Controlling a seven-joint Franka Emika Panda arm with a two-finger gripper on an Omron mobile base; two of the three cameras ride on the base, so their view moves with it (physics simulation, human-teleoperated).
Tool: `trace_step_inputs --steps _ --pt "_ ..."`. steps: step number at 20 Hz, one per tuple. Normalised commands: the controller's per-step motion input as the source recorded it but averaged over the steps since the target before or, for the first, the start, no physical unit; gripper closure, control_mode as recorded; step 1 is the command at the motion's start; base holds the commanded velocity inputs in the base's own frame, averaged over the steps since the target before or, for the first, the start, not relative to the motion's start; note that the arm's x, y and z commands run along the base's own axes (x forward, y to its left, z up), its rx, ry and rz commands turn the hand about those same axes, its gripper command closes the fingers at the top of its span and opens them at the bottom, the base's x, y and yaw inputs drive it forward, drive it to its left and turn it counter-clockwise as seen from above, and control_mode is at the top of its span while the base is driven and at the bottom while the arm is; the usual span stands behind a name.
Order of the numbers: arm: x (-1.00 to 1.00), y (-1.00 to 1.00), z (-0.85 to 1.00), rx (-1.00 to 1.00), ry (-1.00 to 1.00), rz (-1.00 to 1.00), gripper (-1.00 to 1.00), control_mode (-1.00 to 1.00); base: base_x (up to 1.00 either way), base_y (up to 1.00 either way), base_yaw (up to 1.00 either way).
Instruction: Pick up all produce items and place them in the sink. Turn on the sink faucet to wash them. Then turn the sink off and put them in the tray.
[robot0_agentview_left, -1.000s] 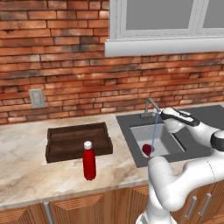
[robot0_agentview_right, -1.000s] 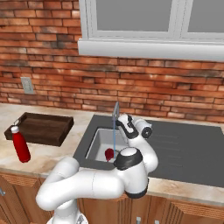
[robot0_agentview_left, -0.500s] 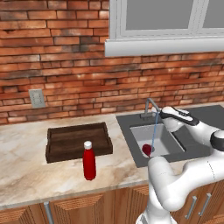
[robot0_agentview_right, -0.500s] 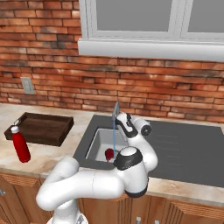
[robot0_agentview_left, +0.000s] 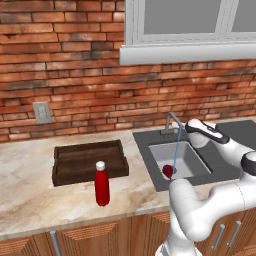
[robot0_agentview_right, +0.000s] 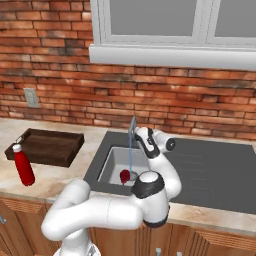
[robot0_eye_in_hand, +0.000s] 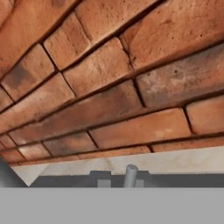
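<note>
A thin stream of water runs from the sink faucet (robot0_agentview_left: 172, 121) down just to the right of the small dark-red produce item (robot0_agentview_left: 168, 171), which lies in the sink (robot0_agentview_left: 192, 158) near its front edge. In the right base view the same stream falls just to the right of the fruit (robot0_agentview_right: 125, 175). The washing step seems to be in progress, and I judge that the next step is to turn the water off.

The tool (robot0_agentview_left: 189, 127) is just beside the faucet, at the height of the spout. Its jaws are closed and I see nothing held between them. The hand view looks at the brick wall (robot0_eye_in_hand: 109, 78), and the base of the faucet (robot0_eye_in_hand: 130, 176) stands low in this view.

The tray (robot0_agentview_left: 88, 160) waits on the bench (robot0_agentview_left: 30, 195) left of the sink, well apart from the fruit. A tall red bottle (robot0_agentview_left: 102, 183) stands in front of the tray, near its right front corner.

What could go wrong:
- The closed tool may slip off the small lever, because the lever is thin, and then the water keeps running.
- The fruit is round and wet, so it may roll or slide out when the jaws close on it in the basin.
- On the way to the tray the arm passes near the bottle, and a low path could knock it over.
</note>
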Motion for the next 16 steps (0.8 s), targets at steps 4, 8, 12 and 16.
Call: trace_step_inputs --steps 4,8,12,16 --pt "0.00 0.43 0.07 -0.04 -0.03 0.15 1.00 -1.00 0.00 0.00 0.00" --pt "0.00 0.56 0.10 -0.05 -0.04 0.13 1.00 -1.00 0.00 0.00 0.00" --pt "0.00 0.62 0.16 -0.06 -0.04 0.12 1.00 -1.00 0.00 0.00 0.00" --pt "0.00 0.65 0.21 -0.07 -0.03 0.12 1.00 -1.00 0.00 0.00 0.00"
